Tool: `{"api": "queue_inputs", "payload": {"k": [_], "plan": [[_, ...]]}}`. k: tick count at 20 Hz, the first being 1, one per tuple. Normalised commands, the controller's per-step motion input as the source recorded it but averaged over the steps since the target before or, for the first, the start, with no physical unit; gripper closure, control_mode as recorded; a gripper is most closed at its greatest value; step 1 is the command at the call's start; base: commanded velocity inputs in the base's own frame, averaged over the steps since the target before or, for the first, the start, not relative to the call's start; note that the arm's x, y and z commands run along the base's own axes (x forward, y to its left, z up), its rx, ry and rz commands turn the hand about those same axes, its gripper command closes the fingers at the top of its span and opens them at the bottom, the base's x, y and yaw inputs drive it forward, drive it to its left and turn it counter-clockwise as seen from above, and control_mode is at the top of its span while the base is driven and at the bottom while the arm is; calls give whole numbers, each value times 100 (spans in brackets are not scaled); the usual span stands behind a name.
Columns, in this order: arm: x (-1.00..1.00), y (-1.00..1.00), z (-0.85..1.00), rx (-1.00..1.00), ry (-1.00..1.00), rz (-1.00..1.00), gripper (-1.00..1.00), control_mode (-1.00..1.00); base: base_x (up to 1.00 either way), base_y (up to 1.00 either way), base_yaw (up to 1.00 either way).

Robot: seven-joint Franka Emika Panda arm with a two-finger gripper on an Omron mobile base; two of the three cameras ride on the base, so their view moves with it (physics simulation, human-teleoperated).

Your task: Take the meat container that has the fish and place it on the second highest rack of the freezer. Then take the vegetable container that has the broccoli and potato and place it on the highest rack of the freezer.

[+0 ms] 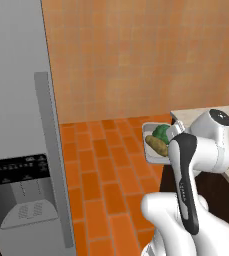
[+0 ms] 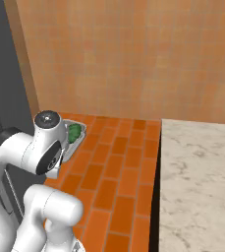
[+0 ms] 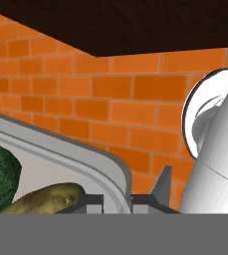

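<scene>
The left base view looks forward and down from behind the arm, which rises at the lower right of the frame; the grey freezer door (image 1: 21, 150) fills the left side and the marble desk (image 1: 226, 112) cuts in at the right edge. The right base view looks the same way from the other side, arm at lower left, desk (image 2: 197, 182) across the lower right. Both share the orange tiled floor (image 1: 101, 170), the wall and the vegetable container (image 1: 155, 142) at mid-frame. The hand view sits very close along the tool (image 3: 116, 201), with the container's rim (image 3: 60, 149) crossing its lower left and the floor behind.
</scene>
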Motion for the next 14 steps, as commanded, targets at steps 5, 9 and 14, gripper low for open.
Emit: {"api": "queue_inputs", "payload": {"k": [5, 9, 14], "plan": [[0, 0, 0, 0, 0, 0, 100, 100, 100, 0, 19], [0, 0, 0, 0, 0, 0, 100, 100, 100, -1, 52], [0, 0, 0, 0, 0, 0, 100, 100, 100, -18, 68]]}}
